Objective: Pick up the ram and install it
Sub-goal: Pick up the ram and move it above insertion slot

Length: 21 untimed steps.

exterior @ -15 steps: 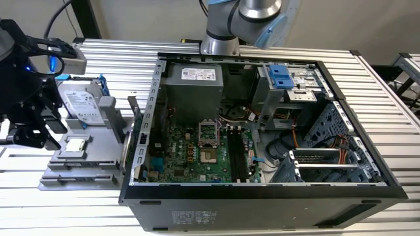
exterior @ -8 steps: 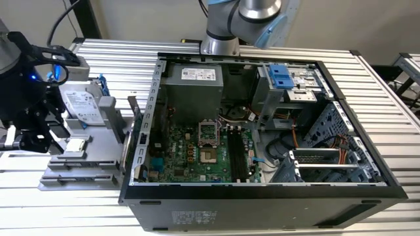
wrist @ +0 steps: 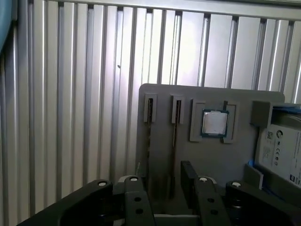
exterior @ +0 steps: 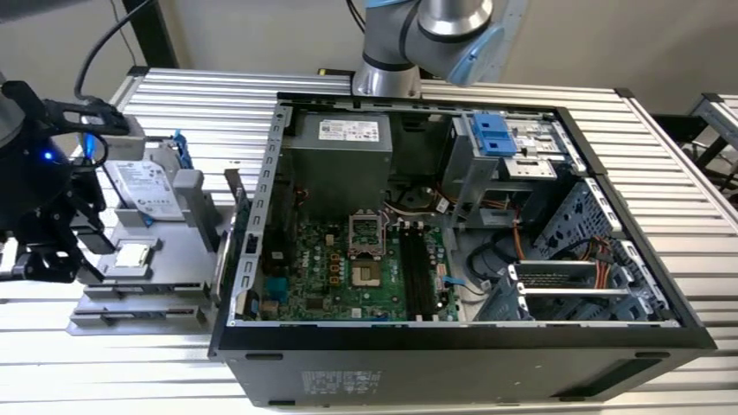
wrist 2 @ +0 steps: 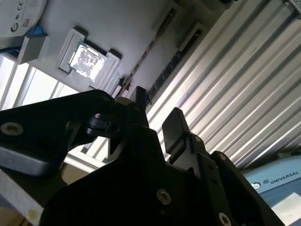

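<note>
Alt text: A ribbed metal desk carries everything. The largest thing on it is an open computer case, well off to one side of the jaws, toward the exterior view's right, with its green motherboard and black slots facing up.

Your gripper hangs over a grey holder tray that sits just beside the case. The jaws are spread apart with a clear gap between the two fingers, and they hold nothing.

A silver hard drive rests on the tray, out past the finger on that side and apart from the jaws.

The ram appears as a thin, dark edge standing in one of two narrow slots in the tray, the slot nearer the chip. It lies straight ahead of the jaws and below them, not touched by either finger. Its long axis runs directly away from the gap, so its flat faces point toward the two fingers. Judging by the first wrist view, the stick lines up a little off the middle of the gap, closer to the finger on the chip's side.

A small square silver chip sits in its own pocket, just beyond that same finger.
</note>
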Each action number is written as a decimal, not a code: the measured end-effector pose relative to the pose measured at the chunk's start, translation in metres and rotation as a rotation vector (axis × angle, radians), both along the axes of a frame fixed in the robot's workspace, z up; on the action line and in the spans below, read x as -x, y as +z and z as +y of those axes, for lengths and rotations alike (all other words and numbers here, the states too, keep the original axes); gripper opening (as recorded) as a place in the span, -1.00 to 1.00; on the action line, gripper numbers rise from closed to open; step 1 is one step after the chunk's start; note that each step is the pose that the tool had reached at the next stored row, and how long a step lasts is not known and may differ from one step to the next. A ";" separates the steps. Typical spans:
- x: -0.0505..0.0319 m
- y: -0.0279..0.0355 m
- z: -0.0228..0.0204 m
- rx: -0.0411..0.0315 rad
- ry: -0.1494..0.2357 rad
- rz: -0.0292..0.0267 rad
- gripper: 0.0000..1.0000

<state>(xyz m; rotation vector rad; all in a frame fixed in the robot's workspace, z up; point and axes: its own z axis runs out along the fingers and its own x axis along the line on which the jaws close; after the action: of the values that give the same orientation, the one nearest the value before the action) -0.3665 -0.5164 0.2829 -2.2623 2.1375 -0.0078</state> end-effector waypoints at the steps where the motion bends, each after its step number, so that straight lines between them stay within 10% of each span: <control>1: 0.0001 -0.0017 -0.0002 0.0002 0.000 0.0002 1.00; 8: 0.0002 -0.0145 -0.0098 0.0001 0.001 0.0001 1.00; 21: 0.0003 -0.0312 -0.0099 0.0011 0.001 0.0004 1.00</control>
<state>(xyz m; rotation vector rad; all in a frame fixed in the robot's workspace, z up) -0.3668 -0.5263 0.2518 -2.2642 2.1370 -0.0085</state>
